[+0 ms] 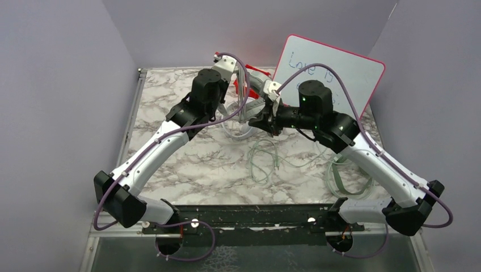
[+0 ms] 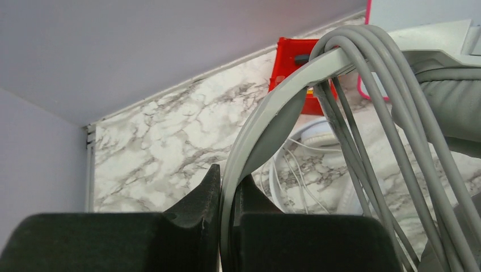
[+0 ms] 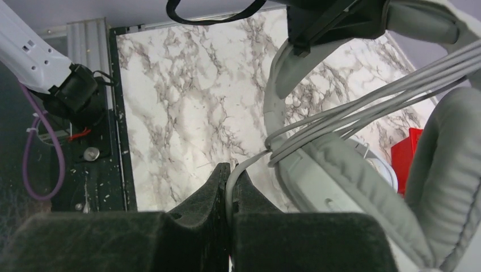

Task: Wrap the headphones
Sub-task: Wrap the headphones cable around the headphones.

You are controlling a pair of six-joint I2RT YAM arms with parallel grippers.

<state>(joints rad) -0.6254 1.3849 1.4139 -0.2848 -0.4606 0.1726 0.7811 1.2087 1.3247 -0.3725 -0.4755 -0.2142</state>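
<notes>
Grey headphones point(image 3: 340, 181) hang in the air between the two arms, above the far middle of the marble table point(image 1: 198, 175). The left gripper point(image 2: 228, 182) is clamped on the thin edge of the curved headband point(image 2: 266, 113), with the band pinched tight between its black fingers. The right gripper point(image 3: 230, 177) is closed on a single strand of the grey cable point(image 3: 363, 107), just below the nearer padded ear cup.

Several turns of that cable run side by side across the headband and over the cups. In the left wrist view they drape over the top of the band as a bundle and fall away to the right.

On the table beneath the grey set lies a white pair point(image 1: 238, 127), with its thin white lead curled beside it. Nearer and slightly right of it, a loose pale green cable point(image 1: 262, 161) sprawls in open loops on the marble. A second green coil point(image 1: 340, 181) sits well to the right, partly under the right arm.

A red box point(image 2: 292, 62) stands at the far edge of the table behind the headphones. A pink-rimmed whiteboard point(image 1: 334, 71) with handwriting leans against the far right wall.
</notes>
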